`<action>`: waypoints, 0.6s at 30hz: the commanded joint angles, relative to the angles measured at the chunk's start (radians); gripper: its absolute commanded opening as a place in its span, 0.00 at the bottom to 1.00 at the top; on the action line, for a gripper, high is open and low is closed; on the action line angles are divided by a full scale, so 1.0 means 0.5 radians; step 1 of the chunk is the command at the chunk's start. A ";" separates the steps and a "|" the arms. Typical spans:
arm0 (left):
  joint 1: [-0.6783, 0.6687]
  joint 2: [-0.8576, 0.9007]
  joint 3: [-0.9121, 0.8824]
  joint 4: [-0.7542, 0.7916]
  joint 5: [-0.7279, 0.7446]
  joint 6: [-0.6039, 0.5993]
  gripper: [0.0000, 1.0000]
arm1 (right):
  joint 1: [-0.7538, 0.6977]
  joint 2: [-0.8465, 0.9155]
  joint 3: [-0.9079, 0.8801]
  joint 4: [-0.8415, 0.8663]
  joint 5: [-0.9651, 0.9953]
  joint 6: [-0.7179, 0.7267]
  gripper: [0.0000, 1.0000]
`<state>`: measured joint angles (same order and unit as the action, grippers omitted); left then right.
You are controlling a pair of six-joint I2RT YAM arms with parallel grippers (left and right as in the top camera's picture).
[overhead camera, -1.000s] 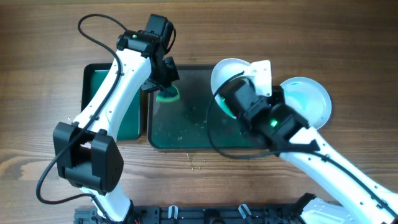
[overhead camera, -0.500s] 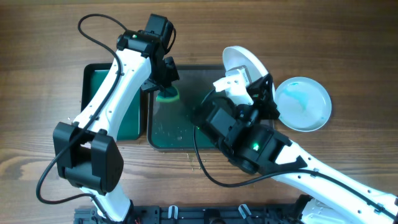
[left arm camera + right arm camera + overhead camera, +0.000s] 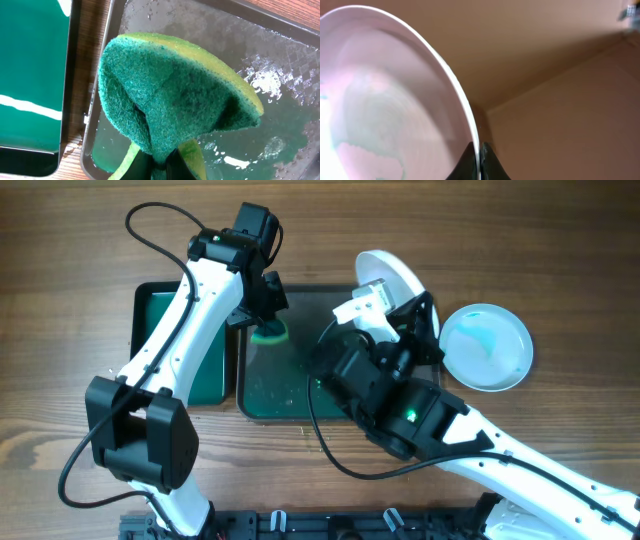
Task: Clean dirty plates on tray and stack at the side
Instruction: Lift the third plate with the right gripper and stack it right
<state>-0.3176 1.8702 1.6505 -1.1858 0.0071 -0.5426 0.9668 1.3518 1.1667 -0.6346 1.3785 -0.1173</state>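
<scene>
My left gripper (image 3: pixel 266 315) is shut on a green and yellow sponge (image 3: pixel 270 333) (image 3: pixel 175 95), held over the left end of the wet dark tray (image 3: pixel 330 296) (image 3: pixel 280 30). My right gripper (image 3: pixel 405 300) (image 3: pixel 479 162) is shut on the rim of a white plate (image 3: pixel 388 275) (image 3: pixel 395 100), which is tipped up on edge above the tray's right end, with faint green smears on its face. A second white plate (image 3: pixel 487 346) with a green smear lies flat on the table to the right of the tray.
A green tray (image 3: pixel 156 330) (image 3: pixel 30 75) sits left of the dark one, mostly under the left arm. Water drops and crumbs lie on the dark tray's floor. Bare wooden table surrounds both trays.
My right arm raised the plate higher above the tray and tipped it up on edge, uncovering the second plate on the table. The left arm and sponge stayed still.
</scene>
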 commanded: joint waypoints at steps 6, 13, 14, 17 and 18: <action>0.002 -0.004 0.002 -0.001 0.023 0.031 0.04 | -0.410 -0.026 0.005 -0.625 -1.460 1.170 0.04; 0.002 -0.004 0.002 0.000 0.023 0.031 0.04 | -1.361 -0.026 -0.008 -0.587 -2.749 0.964 0.04; 0.002 -0.004 0.002 0.000 0.023 0.030 0.04 | -1.547 -0.026 -0.010 -0.579 -2.921 0.916 0.04; 0.002 -0.004 0.002 0.007 0.023 0.030 0.04 | -1.978 -0.025 -0.059 -0.561 -3.106 0.916 0.04; 0.002 -0.004 0.002 0.009 0.023 0.030 0.04 | -2.103 -0.025 -0.098 -0.543 -3.105 0.922 0.04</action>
<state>-0.3176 1.8702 1.6505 -1.1854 0.0101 -0.5426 0.0540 1.3518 1.1614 -0.9169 -0.0082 0.3542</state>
